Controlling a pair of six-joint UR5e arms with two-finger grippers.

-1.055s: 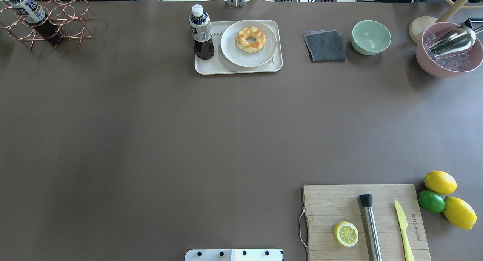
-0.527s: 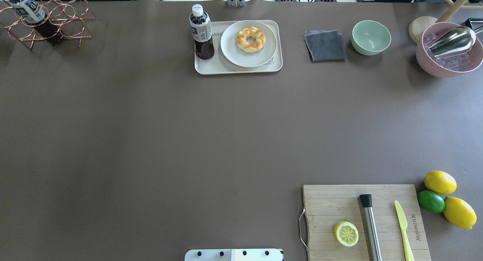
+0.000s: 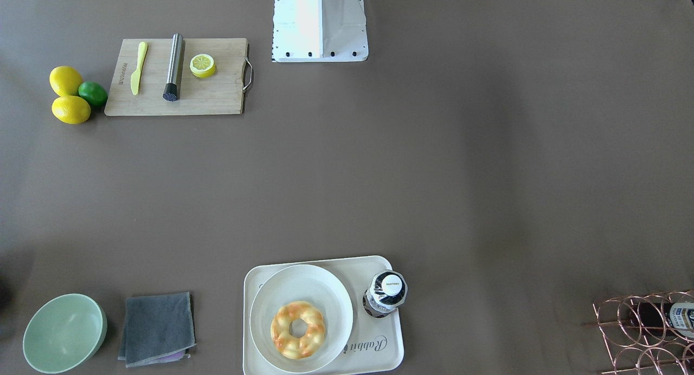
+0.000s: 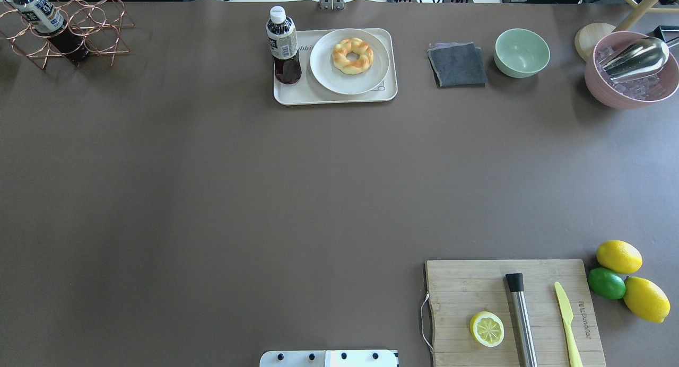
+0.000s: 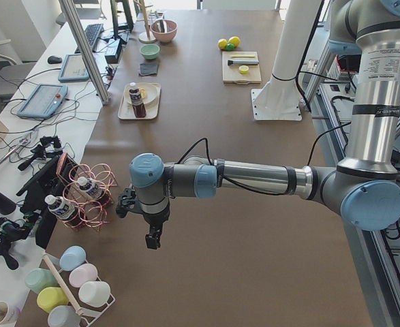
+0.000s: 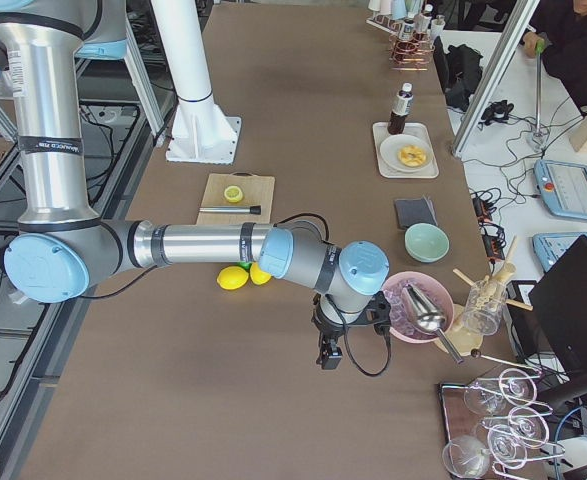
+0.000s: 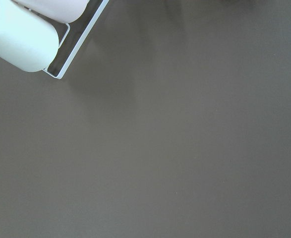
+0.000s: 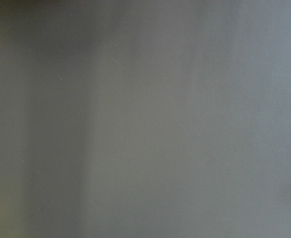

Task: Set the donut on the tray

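Donut (image 4: pixel 352 55): it lay flat on a white plate (image 4: pixel 330 76), and the plate sat on the tray (image 4: pixel 297 95). So the donut was inside the tray's rim, on the plate, and no gripper touched it.
Tray: it sat on the brown table (image 4: pixel 212 186) at the far edge from the robot. The word "Rabbit" showed on it in the front-facing view.
Bottle (image 4: pixel 284 44): it stood up straight on the tray, just beside the plate, on the robot's left side of it.
Left gripper (image 5: pixel 153 238): it hung over bare table, well apart from the tray, toward the robot's left end. Its fingers were wide apart.
Right gripper (image 6: pixel 329 357): it hung over bare table, well apart from the tray, toward the robot's right end. Its fingers were wide apart.
Grey cloth (image 4: pixel 457 64): it lay folded near the tray, on the robot's right side of it.
Green bowl (image 4: pixel 522 52): it stood past the cloth, farther from the tray.
Cutting board (image 4: pixel 461 290): it lay well apart from the tray, on the robot's side of the table, with a lemon half (image 4: pixel 486 329) on it.
Wire rack (image 4: pixel 79 27): it stood well apart from the tray, on the robot's left side.
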